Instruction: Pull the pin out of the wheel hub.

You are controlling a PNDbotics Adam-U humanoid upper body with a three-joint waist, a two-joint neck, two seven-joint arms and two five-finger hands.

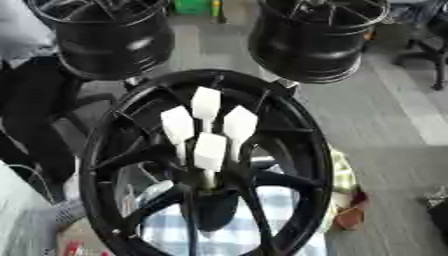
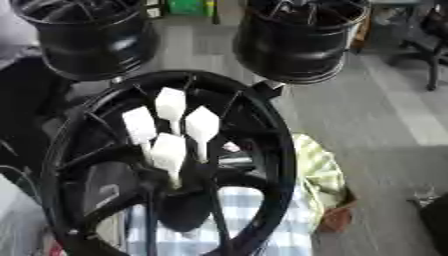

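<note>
A large black spoked wheel hub (image 1: 297, 150) lies face up in the middle of both views. Several white pins (image 1: 210, 150) with chunky cube-shaped heads stick out of its centre, close together, stems down in the hub's middle. The uppermost pin (image 1: 206, 104) rises highest; the one nearest me (image 2: 168, 151) is lowest. Neither of my hands shows in either view. A grey shape (image 2: 107, 190) lies behind the spokes at lower left; I cannot tell what it is.
Two more black wheels stand behind, one at upper left (image 1: 114, 40) and one at upper right (image 1: 315, 45). A blue-and-white checked cloth (image 1: 262, 220) lies under the hub. A yellow-green cloth (image 2: 319, 170) lies at the right, with grey floor beyond.
</note>
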